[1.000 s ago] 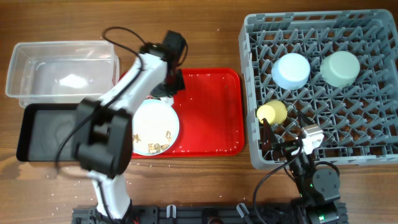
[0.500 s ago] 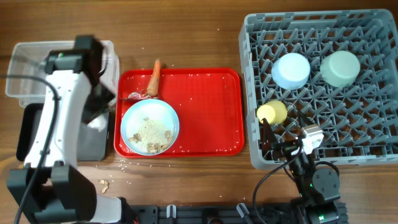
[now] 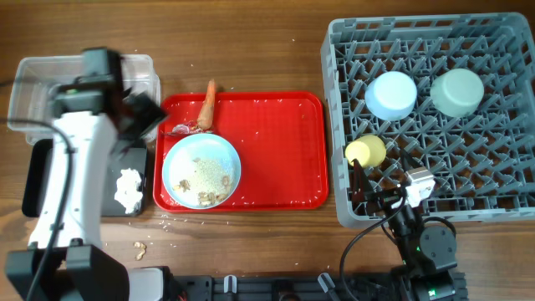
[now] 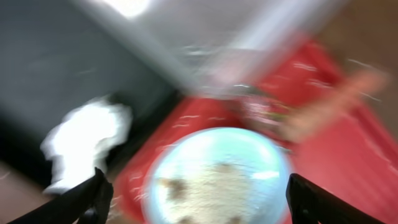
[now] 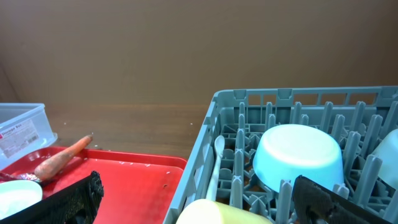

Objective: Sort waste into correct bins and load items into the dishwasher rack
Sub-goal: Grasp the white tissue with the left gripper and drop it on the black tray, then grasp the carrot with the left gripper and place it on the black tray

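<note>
The left hand point(image 4: 200, 198) hangs with fingers spread wide and empty; to its left the crumpled white tissue point(image 3: 128, 188) lies in the black tray point(image 3: 35, 180), next to the clear tub point(image 3: 33, 84), and ahead of it the pale-blue plate point(image 3: 235, 163) of crumbs point(image 3: 203, 176) sits on the red tray point(image 3: 284, 150). Beyond the plate lie the red wrapper point(image 3: 184, 129) and the carrot point(image 3: 207, 102). The right hand point(image 5: 202, 202), likewise open and empty, sits at the grey rack's point(image 3: 334, 125) near edge, the yellow cup point(image 3: 366, 152) just before it, the blue bowl point(image 3: 391, 94) and green bowl point(image 3: 457, 91) farther ahead.
</note>
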You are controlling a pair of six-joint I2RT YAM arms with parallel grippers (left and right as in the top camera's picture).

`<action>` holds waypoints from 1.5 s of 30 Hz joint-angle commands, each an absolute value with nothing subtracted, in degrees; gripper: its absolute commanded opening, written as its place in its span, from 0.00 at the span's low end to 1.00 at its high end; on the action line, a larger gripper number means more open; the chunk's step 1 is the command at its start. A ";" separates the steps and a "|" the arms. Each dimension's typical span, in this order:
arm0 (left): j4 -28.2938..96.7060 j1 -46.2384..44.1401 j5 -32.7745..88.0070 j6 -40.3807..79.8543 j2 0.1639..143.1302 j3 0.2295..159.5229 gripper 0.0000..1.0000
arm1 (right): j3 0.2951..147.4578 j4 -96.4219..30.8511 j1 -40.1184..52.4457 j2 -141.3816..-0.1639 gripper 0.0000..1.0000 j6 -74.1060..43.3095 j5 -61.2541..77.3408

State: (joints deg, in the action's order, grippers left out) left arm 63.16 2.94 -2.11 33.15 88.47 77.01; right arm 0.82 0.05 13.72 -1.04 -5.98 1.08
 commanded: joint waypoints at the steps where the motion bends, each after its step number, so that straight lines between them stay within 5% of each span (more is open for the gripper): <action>1: 55.70 -7.35 0.12 19.73 90.74 77.21 0.84 | 0.30 0.32 13.54 -0.27 1.00 -6.57 1.78; 7: 46.30 -14.04 -11.49 19.68 100.16 76.77 0.78 | 0.30 0.32 13.54 -0.27 1.00 -6.52 1.80; 13: 40.56 -13.23 -7.03 16.10 112.33 76.77 0.77 | 0.30 0.32 13.54 -0.27 1.00 -6.57 1.78; 17: 38.98 -13.37 -1.96 12.62 116.07 76.77 0.64 | 0.30 0.32 13.54 -0.27 1.00 -6.55 1.78; 21: 38.50 -13.21 -2.94 13.30 114.85 77.06 0.35 | 0.30 0.32 13.54 -0.27 1.00 -6.55 1.78; 28: 41.36 -13.21 -5.58 17.74 103.74 79.99 0.24 | 0.30 0.32 13.54 -0.27 1.00 -6.55 1.78; 32: 52.45 -12.40 -11.94 31.09 92.60 79.99 0.22 | 0.30 0.32 13.54 -0.27 1.00 -6.55 1.78; 39: 82.61 1.06 -26.63 63.59 81.78 76.55 0.15 | 0.30 0.32 13.54 -0.27 1.00 -6.57 1.78; 45: 63.64 21.65 -14.00 57.74 81.73 56.62 0.07 | 0.30 0.32 13.54 -0.27 1.00 -6.55 1.78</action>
